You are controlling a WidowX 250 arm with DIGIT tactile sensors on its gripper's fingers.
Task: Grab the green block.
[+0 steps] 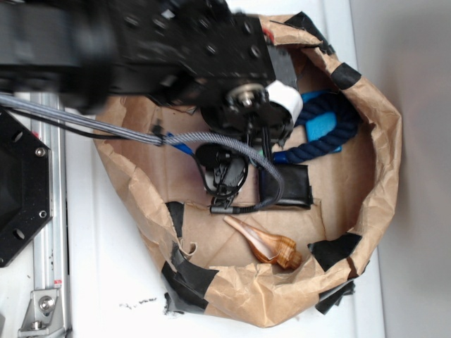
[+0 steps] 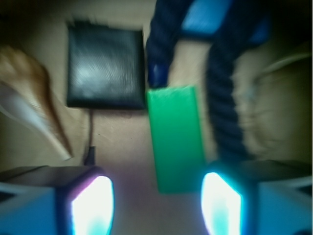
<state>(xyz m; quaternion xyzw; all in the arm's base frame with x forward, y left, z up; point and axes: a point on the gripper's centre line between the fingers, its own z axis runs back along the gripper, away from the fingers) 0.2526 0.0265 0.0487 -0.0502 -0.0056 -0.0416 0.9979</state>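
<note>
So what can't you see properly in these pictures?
- Green block: hidden by the arm in the exterior view; only the blurry wrist view shows it.
- End effector: fingertips cut off by the wrist view's bottom edge.
- Navy rope: partly covered by the arm.

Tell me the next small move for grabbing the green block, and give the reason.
Probably lower the hand straight down over the green block, then close. In the wrist view the fingers stand open on either side of the block's near end, with the block nearer the right one and no contact showing. The navy rope runs close along the block's right edge, so a slight rightward centring first may help.
</note>
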